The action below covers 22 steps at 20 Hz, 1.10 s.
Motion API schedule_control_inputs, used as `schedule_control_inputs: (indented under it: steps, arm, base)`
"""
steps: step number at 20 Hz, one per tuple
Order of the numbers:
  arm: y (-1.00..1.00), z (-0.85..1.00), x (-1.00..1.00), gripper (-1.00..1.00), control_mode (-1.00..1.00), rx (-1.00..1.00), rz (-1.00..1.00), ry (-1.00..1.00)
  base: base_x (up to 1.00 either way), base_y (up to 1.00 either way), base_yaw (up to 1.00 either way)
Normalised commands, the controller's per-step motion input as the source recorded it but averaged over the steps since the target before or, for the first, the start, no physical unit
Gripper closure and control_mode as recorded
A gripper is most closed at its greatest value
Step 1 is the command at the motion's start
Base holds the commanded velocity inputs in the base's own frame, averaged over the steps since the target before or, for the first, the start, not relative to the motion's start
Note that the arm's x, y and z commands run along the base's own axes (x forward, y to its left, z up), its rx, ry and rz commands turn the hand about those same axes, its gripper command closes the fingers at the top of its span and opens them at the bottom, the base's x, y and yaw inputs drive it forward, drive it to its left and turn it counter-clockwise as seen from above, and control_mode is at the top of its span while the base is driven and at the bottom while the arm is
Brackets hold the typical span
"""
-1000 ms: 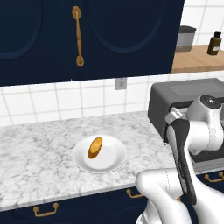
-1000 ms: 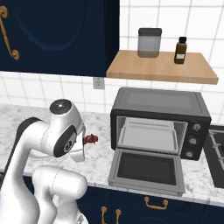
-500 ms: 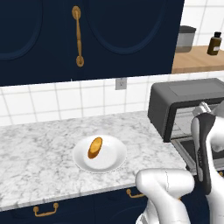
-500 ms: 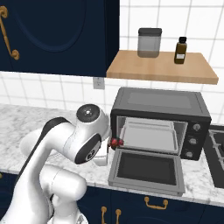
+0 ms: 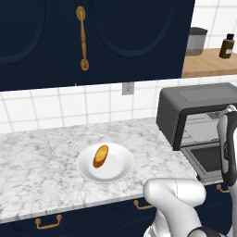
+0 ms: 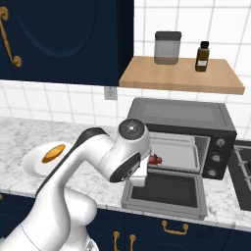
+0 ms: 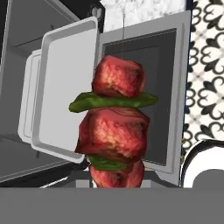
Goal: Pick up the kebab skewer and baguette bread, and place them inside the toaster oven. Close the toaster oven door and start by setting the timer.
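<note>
On the marble counter (image 5: 41, 157) the baguette bread (image 5: 100, 156) waits on its white plate (image 5: 121, 167), while the claw (image 7: 117, 186), pinching the kebab skewer (image 7: 116, 124), hovers at the open toaster oven (image 6: 184, 115); loading, door and timer remain.

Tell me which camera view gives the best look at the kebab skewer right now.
The hand view: the kebab skewer is close up, with red meat chunks and green slices between them, in front of the toaster oven tray. In the right base view it is a small red speck at the toaster oven mouth.
</note>
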Motion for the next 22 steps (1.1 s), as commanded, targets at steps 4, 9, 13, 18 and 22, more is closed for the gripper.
schedule_control_inputs:
  steps: [4,9,13,18,22]
  arm:
    - [-0.18,0.0,0.46,1.0,-1.0,0.02,0.01,0.0]
    - [-0.2,0.0,0.47,1.0,-1.0,0.0,0.0,0.0]
    - [-0.36,-0.02,0.39,1.0,-1.0,0.0,0.0,0.0]
    - [-0.16,-0.25,0.27,1.0,-1.0,0.0,0.0,0.0]
    - [-0.02,-0.31,0.15,1.0,-1.0,0.02,-0.01,-0.02]
  base:
    - [0.0,0.0,0.0]
    - [0.0,0.0,0.0]
    - [0.0,0.0,0.0]
    - [0.0,0.0,0.0]
    - [0.0,0.0,0.0]
